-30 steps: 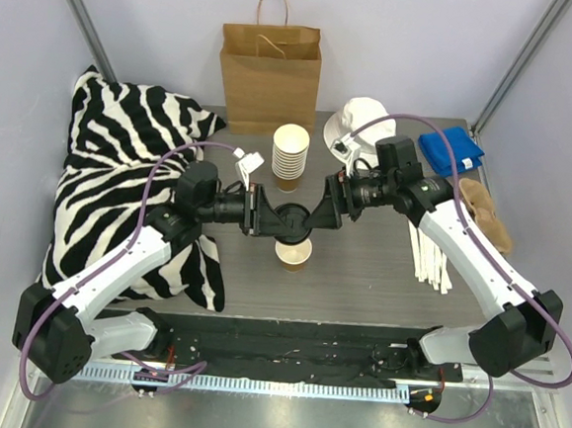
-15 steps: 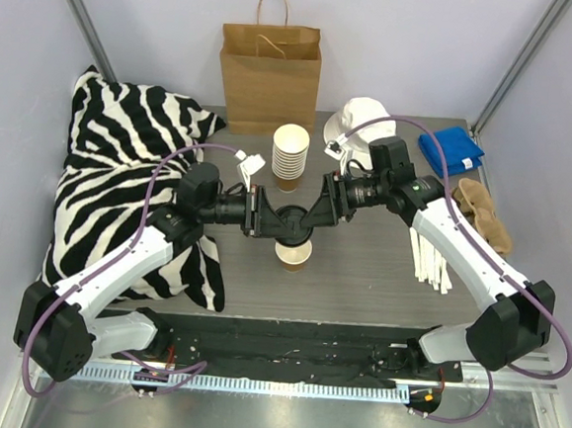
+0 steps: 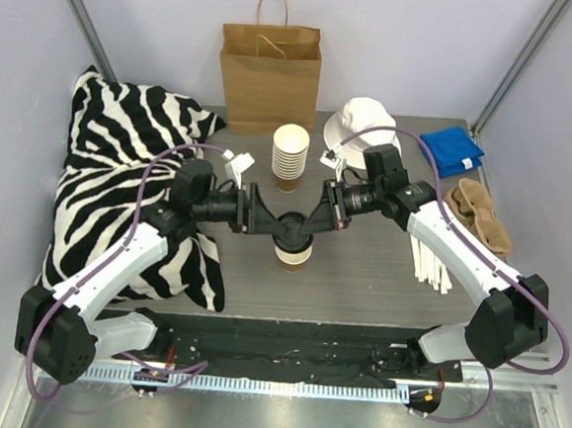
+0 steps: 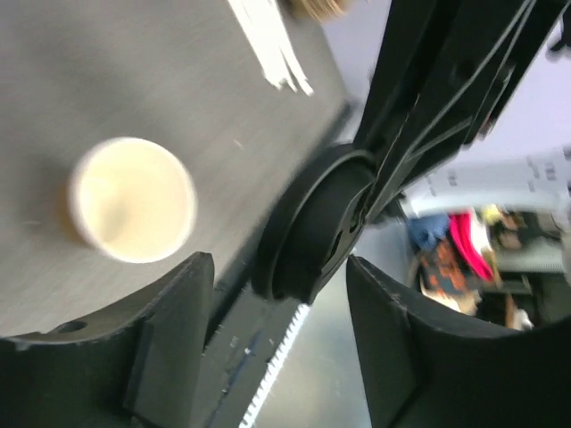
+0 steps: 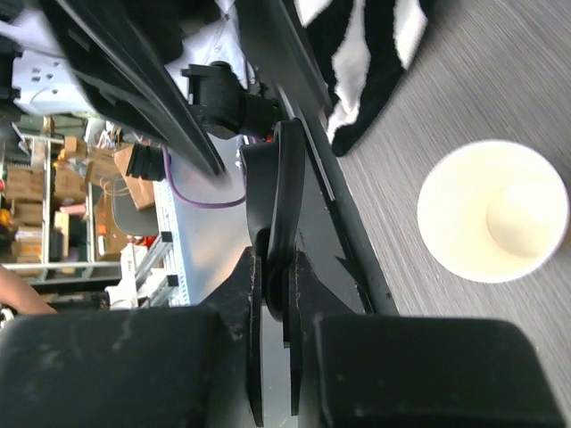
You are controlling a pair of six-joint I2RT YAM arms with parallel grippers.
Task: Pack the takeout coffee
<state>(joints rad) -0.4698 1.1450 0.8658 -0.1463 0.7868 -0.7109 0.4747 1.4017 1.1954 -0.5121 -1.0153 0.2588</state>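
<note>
The takeout coffee cup (image 3: 294, 255) stands lidless on the grey table, its cream inside showing in the left wrist view (image 4: 134, 201) and the right wrist view (image 5: 492, 211). Its black lid (image 3: 292, 225) hangs tilted just above the cup. My right gripper (image 3: 310, 222) is shut on the lid's rim; the right wrist view shows the lid (image 5: 277, 201) edge-on, pinched in that gripper (image 5: 275, 303). My left gripper (image 3: 264, 218) stands open to the lid's left. In the left wrist view the lid (image 4: 312, 236) sits ahead of the left gripper (image 4: 281, 343), whose fingers (image 4: 169, 343) are apart from it.
A brown paper bag (image 3: 269, 74) stands at the back. A stack of lidless cups (image 3: 290, 155) is just behind the grippers. A white hat (image 3: 365, 121), blue cloth (image 3: 450, 150), brown object (image 3: 479, 211) and white strips (image 3: 428, 255) lie right. A zebra cushion (image 3: 120, 181) fills the left.
My right gripper has shut on the black lid. My left gripper has opened, let the lid go and drawn back a little to the left. The lid now hangs closer over the cup.
</note>
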